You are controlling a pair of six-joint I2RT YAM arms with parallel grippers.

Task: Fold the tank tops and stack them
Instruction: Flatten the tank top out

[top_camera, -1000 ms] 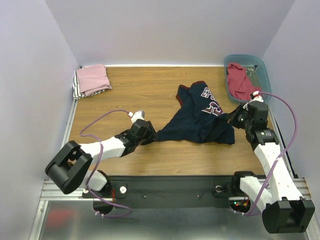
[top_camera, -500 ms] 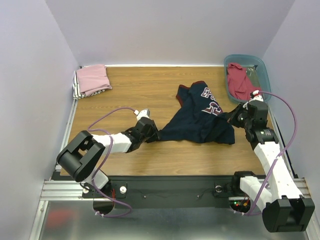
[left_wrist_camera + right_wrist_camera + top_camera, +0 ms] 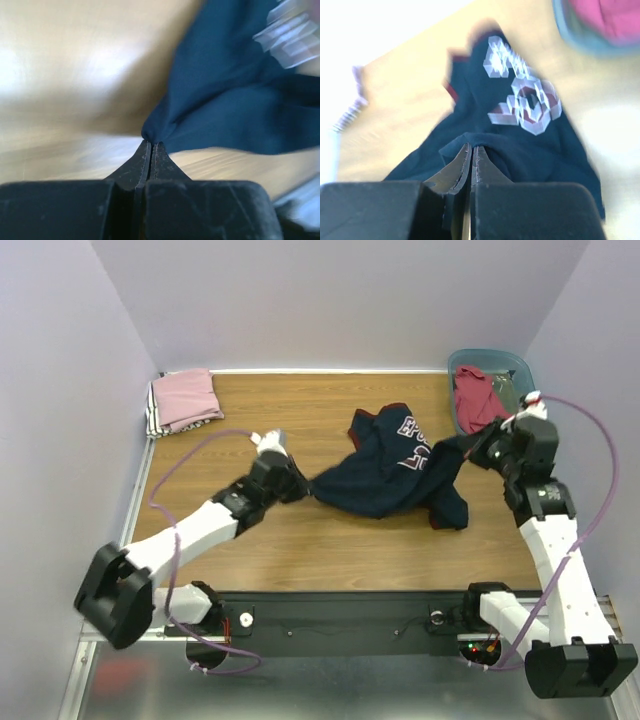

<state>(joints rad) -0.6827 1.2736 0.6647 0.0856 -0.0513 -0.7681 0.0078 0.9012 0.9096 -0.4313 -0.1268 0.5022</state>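
The navy jersey (image 3: pixel 388 472) with a white number is held at its edges by both grippers over the middle of the wooden table (image 3: pixel 290 410). My left gripper (image 3: pixel 303 483) is shut on its left corner; in the left wrist view the navy cloth (image 3: pixel 235 100) bunches at the closed tips (image 3: pixel 151 142). My right gripper (image 3: pixel 470 447) is shut on the jersey's right edge, and the right wrist view shows a fold of the jersey (image 3: pixel 520 145) pinched at the tips (image 3: pixel 472 147). A folded pink tank top (image 3: pixel 185 398) lies at the back left. A red tank top (image 3: pixel 478 400) sits in the bin.
The teal plastic bin (image 3: pixel 522 368) stands at the back right corner, close behind my right wrist; its rim (image 3: pixel 570 35) shows in the right wrist view. A striped cloth edge (image 3: pixel 153 420) pokes out under the pink top. Walls close in the table on three sides.
My left gripper closed on the jersey's left corner and moved back. My right gripper rose and drew back toward the bin. The jersey's held edges have risen with them.
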